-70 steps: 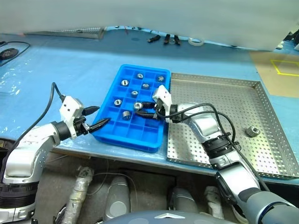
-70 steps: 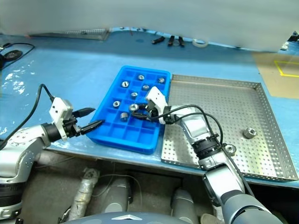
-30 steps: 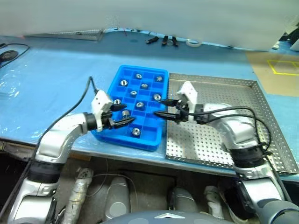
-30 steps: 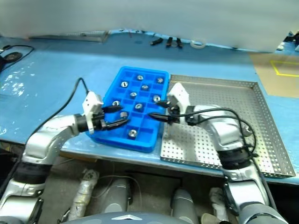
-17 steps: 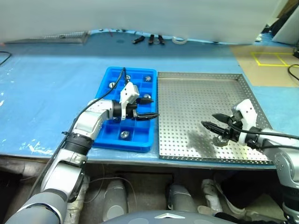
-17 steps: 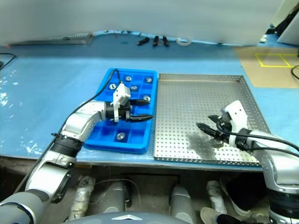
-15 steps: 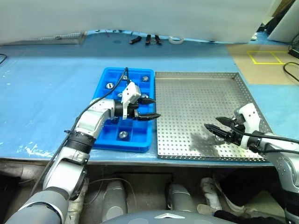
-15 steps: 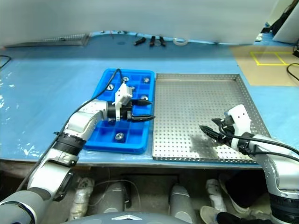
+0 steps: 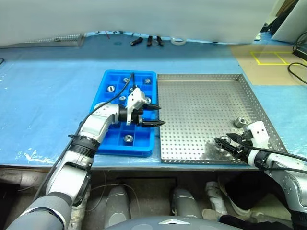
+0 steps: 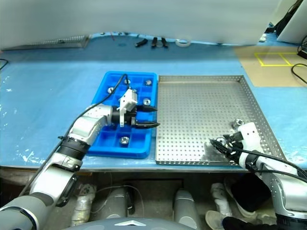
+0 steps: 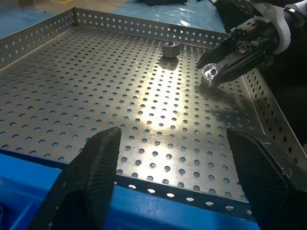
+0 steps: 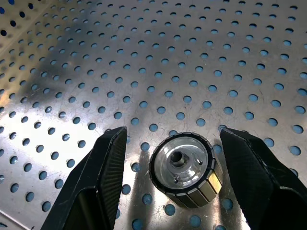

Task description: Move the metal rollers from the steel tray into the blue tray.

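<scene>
2 metal rollers lie on the steel tray (image 9: 201,110), a perforated silver pan with a low rim, set on a work surface (image 9: 43,100) covered in blue sheeting. One roller (image 12: 184,170) rests on its side near the tray's front right corner, its open end facing the right wrist camera, between the spread fingers of the right gripper (image 9: 224,143); neither finger touches it. The second roller (image 9: 239,122) sits just behind, close to the right rim.

Along the steel tray's left rim stands the blue tray (image 9: 115,139), a gridded plastic tray, the 2 trays touching or nearly so. Several rollers already occupy its compartments, among them one (image 9: 127,138) in the front row and one (image 9: 110,88) near the back left.

Over the blue tray's right edge the left gripper (image 9: 156,116) points toward the steel tray with its fingers wide apart and nothing between them.

At the far edge of the surface lie a few small dark tools (image 9: 146,40) and a pale roll of tape (image 9: 178,41). To the right rear, brown flooring carries a yellow marked square (image 9: 268,57).
</scene>
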Robot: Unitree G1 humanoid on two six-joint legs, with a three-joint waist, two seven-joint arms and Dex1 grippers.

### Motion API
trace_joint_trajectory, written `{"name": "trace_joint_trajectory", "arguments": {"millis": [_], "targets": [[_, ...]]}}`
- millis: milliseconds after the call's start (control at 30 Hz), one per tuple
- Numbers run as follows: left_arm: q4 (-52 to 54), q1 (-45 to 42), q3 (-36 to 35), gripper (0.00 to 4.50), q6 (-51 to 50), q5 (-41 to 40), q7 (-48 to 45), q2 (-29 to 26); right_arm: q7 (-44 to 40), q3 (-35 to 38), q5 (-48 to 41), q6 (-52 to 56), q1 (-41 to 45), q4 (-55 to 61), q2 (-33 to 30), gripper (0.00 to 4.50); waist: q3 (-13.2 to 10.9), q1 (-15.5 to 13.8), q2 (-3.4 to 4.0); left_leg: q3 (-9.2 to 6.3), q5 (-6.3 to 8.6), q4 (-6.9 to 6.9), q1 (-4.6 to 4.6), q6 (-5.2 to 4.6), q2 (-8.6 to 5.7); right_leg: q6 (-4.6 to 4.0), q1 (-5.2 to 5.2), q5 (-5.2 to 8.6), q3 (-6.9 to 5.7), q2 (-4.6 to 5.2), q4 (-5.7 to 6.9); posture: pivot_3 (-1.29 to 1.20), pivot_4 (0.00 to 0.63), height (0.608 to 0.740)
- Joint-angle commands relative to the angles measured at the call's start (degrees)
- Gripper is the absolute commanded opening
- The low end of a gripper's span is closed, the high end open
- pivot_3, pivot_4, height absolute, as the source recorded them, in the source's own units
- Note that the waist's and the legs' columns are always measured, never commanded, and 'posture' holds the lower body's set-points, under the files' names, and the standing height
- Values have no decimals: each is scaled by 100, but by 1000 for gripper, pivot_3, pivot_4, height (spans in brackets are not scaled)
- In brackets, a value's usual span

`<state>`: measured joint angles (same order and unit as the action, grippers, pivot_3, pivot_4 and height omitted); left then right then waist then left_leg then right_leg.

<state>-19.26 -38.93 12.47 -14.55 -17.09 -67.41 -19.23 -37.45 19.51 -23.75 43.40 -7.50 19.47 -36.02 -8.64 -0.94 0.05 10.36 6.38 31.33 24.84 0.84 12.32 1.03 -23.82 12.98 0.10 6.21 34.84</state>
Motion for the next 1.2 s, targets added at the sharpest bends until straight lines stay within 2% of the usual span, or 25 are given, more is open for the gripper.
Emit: {"name": "trace_joint_trajectory", "arguments": {"millis": [33,267,433,467,867,1100,1200], "targets": [[334,48,-99,3701,-60,-19,68,-41,-16,-13,78,-216,5,-107,-126,3228,0,-3,1,0,1,0,-1,-1,-1,0,2,0,0,1,-1,-309,150,740],[416,122,-116,3701,-105,-20,148,-70,-32,-160,106,-319,55,-209,-157,3228,0,-14,1,0,2,-2,-24,-3,-1,0,30,1,-2,3,-8,-304,150,740],[448,145,-104,3701,-128,-26,169,-83,-84,-283,129,-378,-25,-131,-246,1754,0,-19,-1,1,3,-8,-55,-2,-2,2,59,3,-1,4,-15,-302,150,740],[457,154,-101,3701,-136,-28,162,-89,-75,-290,125,-386,-32,-127,-246,1657,0,-18,-1,1,3,-8,-60,-2,-1,2,64,3,-1,3,-15,-302,150,740],[656,278,-187,3701,-289,-119,84,-303,-59,-517,38,-317,378,27,-275,1648,-1,5,-1,3,3,-12,-66,-2,-2,3,62,3,1,3,-15,-267,150,740],[835,376,-428,3701,-384,-162,250,-543,-287,-1154,-104,-137,1446,147,-230,1648,-1,-16,1,4,1,-24,-65,2,2,2,51,3,4,3,-14,-173,150,740],[1098,581,-609,3701,-477,-192,415,-700,-503,-1677,-42,-204,2136,-115,-110,1648,-1,-44,1,3,1,-29,-64,2,2,2,50,4,2,3,-15,-111,150,740]]}}
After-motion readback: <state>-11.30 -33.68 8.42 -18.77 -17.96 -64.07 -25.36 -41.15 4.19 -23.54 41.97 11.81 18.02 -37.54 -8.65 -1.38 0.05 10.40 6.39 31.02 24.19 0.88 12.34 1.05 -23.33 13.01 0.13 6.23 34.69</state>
